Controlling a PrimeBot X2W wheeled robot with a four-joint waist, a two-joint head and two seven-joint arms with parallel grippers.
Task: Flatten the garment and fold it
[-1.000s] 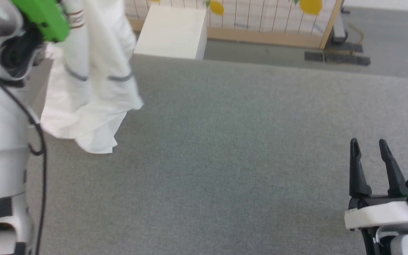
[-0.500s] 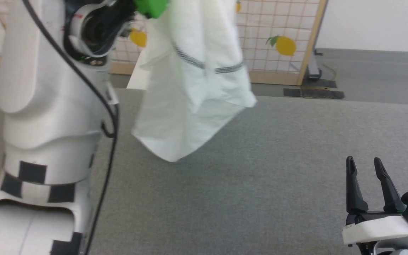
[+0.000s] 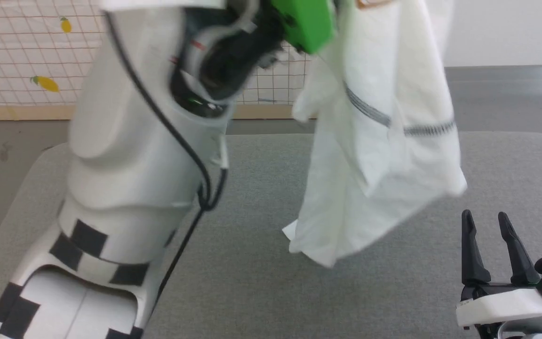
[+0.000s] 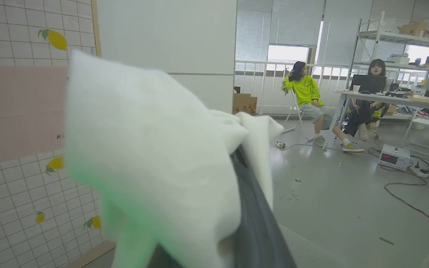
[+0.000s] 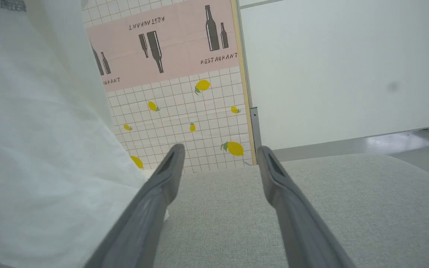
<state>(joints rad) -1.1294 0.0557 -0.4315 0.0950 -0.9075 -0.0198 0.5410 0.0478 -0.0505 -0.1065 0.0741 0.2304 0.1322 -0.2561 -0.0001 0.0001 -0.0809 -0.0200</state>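
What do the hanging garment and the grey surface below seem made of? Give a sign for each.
The garment: thin matte white cloth, probably woven; it hangs in soft folds. The grey surface: likely textile covering, matte, with fine speckled weave.

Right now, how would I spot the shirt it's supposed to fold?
Find the wide grey table. Above it, beside the robot's raised white arm, hangs the garment: limp white cloth. Unlike the hard arm, it is crumpled and crossed by dark zigzag stitching.
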